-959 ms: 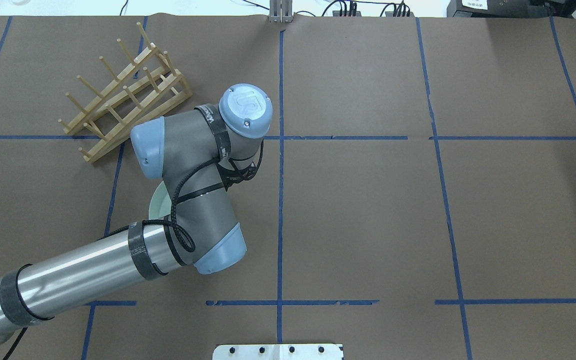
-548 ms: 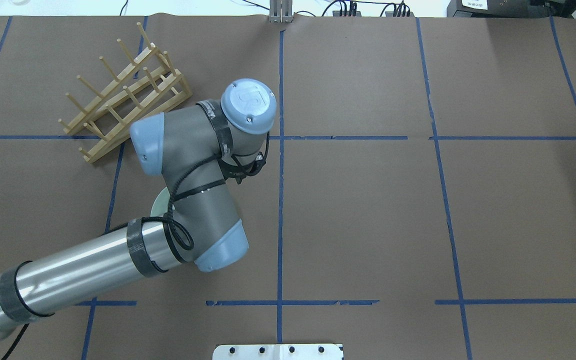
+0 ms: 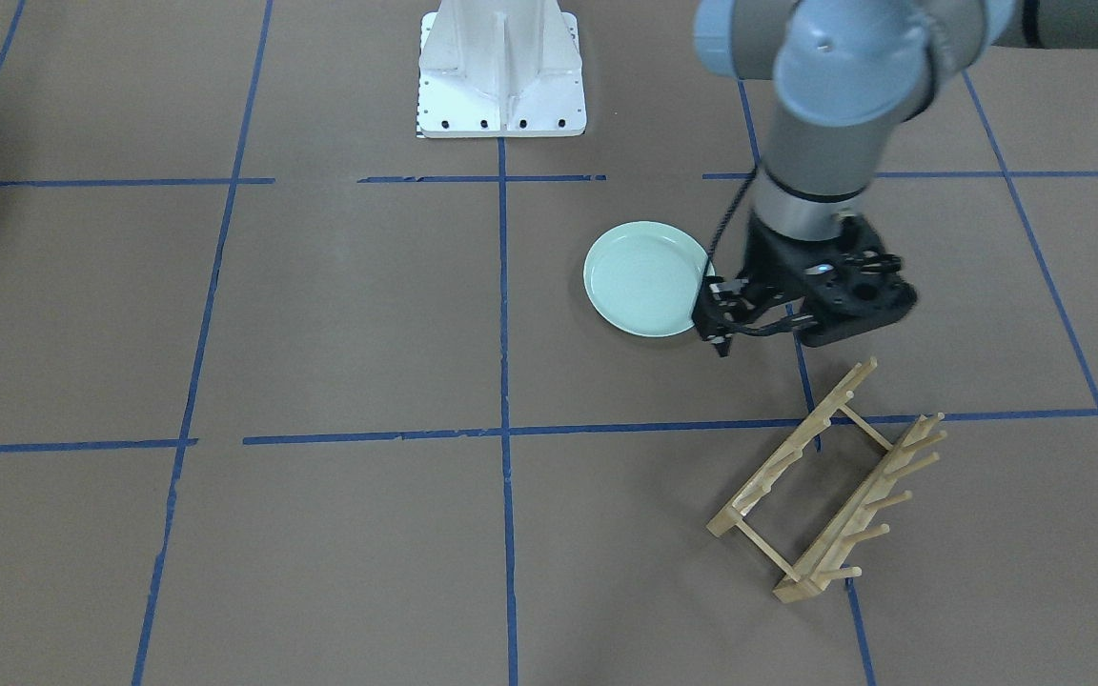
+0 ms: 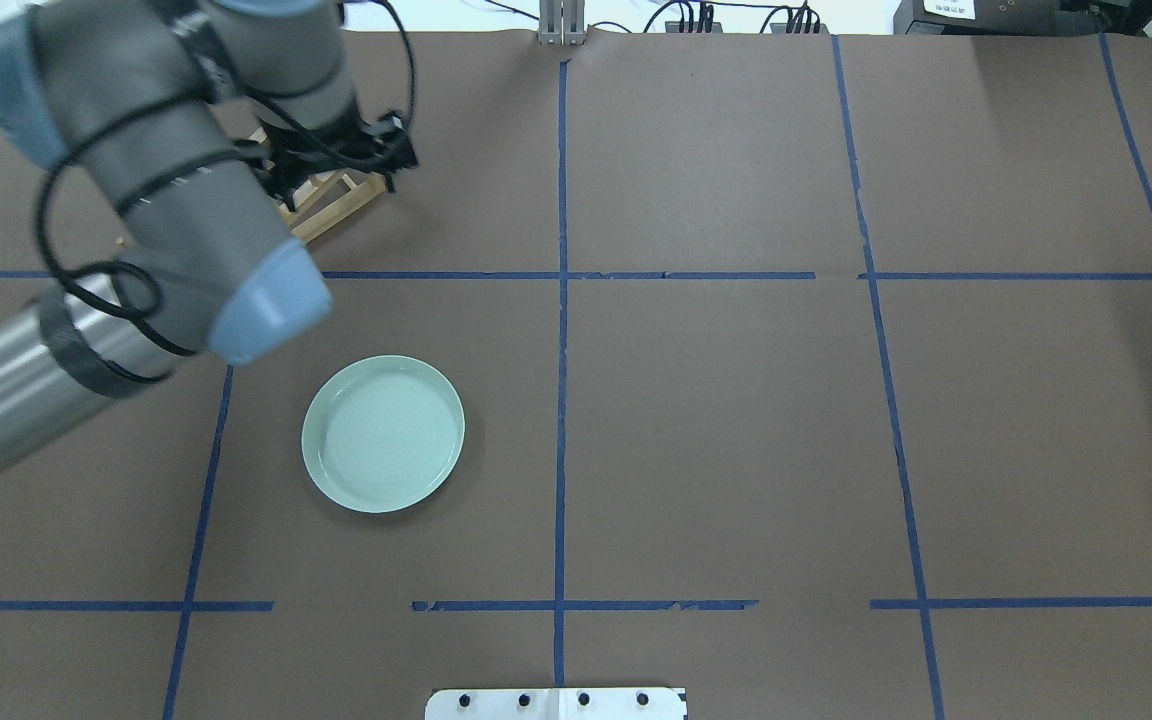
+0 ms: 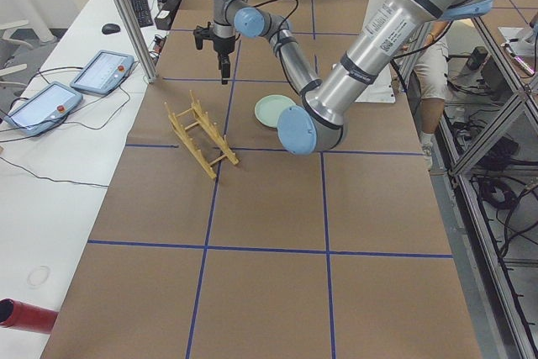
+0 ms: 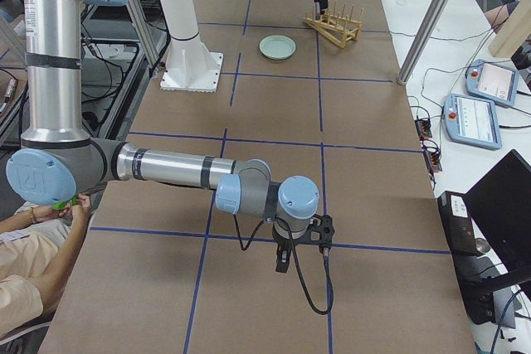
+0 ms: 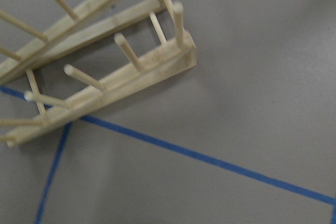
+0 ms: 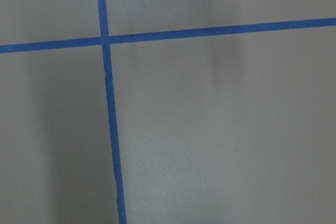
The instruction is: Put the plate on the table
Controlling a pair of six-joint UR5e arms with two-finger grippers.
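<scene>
**Plate flat on the table, left gripper raised by the rack**

The round pale mint-green plate (image 4: 383, 434) lies flat on the brown taped-grid table (image 4: 736, 400), rim up, its glossy inside showing whole. It sits inside one grid square, between the white metal robot base (image 3: 501, 76) and the light wooden peg rack (image 3: 825, 486). The left gripper (image 3: 719, 335) hangs above the rack's end, apart from the plate. Its fingers are parted wide. The right gripper (image 6: 282, 261) points down at bare table far off; it is wide open too.
</scene>
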